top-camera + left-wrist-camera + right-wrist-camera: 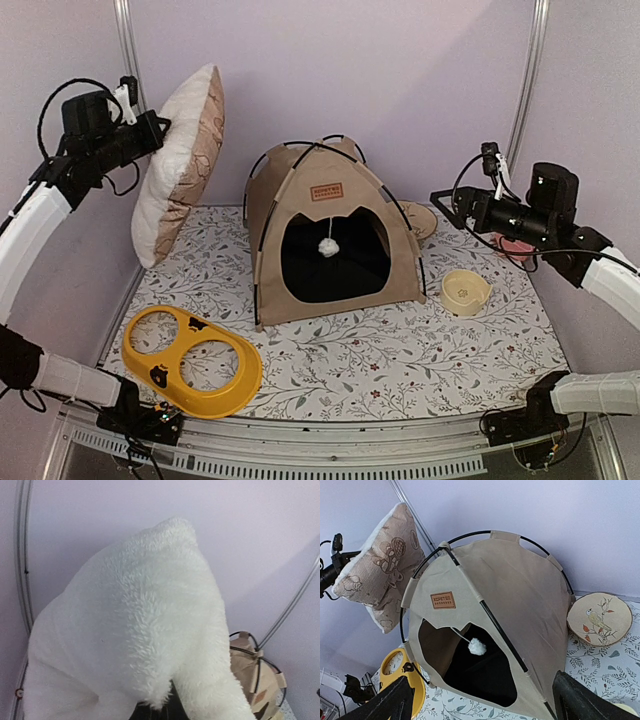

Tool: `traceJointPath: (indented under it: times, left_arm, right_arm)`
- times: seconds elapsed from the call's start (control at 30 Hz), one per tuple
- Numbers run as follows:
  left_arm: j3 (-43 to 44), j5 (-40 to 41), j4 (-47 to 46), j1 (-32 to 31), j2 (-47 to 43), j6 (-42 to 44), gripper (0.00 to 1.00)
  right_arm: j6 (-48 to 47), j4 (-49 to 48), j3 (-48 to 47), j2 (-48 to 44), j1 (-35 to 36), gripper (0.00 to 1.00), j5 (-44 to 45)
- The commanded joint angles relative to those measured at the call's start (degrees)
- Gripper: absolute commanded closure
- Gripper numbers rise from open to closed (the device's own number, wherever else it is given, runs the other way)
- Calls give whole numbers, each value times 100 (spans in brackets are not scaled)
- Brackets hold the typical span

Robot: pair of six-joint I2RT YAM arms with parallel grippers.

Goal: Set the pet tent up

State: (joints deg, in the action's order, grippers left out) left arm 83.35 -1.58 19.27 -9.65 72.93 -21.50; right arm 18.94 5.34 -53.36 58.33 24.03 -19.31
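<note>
The beige pet tent [330,235] stands upright mid-table on its black poles, with its brown label, white pom-pom [326,248] and dark arched doorway facing me. It also shows in the right wrist view [520,605]. My left gripper [158,128] is shut on the white pillow [180,160], held in the air left of the tent. The pillow's fleece [140,630] fills the left wrist view and partly hides the fingers. My right gripper [445,200] is open and empty, in the air right of the tent, its fingertips [580,702] at the frame's bottom corners.
A yellow two-hole bowl tray [195,360] lies at front left. A small cream bowl [466,291] sits right of the tent. A round bird-painted plate [600,619] lies behind the tent's right side. A pink dish [518,246] is partly hidden by my right arm. Walls enclose the mat.
</note>
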Motion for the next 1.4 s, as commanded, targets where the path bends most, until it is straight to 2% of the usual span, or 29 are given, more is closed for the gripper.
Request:
traceJointPath:
  times: [0.0,0.13,0.23,0.4,0.47,0.5,0.63,0.77,0.87,1.03,1.2,1.23,1.37]
  left_arm:
    - [716,-700,-409,-978,-579,-22,100]
    - [749,-891,-913,-2088,-837,-182,100]
    - [694,-1070,-1410,-3146,-790,-225,100]
    - [906,-804,-1888,-5274,-131,97,100]
    - [1051,-793,-2002,-5860,225,39,100]
    - [989,-866,-2158,-6023,334,-290,100]
    - [110,-482,-2508,-5857,392,-1808,100]
    - [-1543,-269,-2692,-5305,119,-3374,100]
    - [-2686,-504,-3159,-4846,128,-4235,100]
    - [-3429,-1032,-3175,-4244,744,-4221,100]
    - [-3260,-1076,-2730,-4081,936,-3639,100]
    - [-3177,-1052,-2627,-4082,901,-3497,94]
    - [-2832,-1090,-2446,-4087,666,-2803,57]
  right_arm:
    - [-144,-254,-249,-39,163,1,-54]
    - [-160,-75,-404,-66,172,1,-40]
    - [-182,68,-444,-222,176,1,144]
    - [-259,396,-461,-738,172,1,621]
    - [-321,666,-517,-939,172,1,903]
    - [-372,793,-565,-1032,172,1,1032]
    - [-468,1382,-612,-1342,177,1,1453]
    - [-432,1768,-373,-1576,172,1,1591]
    - [-355,1903,-43,-1584,173,1,1363]
    - [-502,1626,925,-1433,174,1,630]
    - [-589,636,1870,-1294,289,1,-258]
    - [-585,347,2065,-1304,374,1,-295]
    - [-662,-677,2591,-1134,628,1,-238]
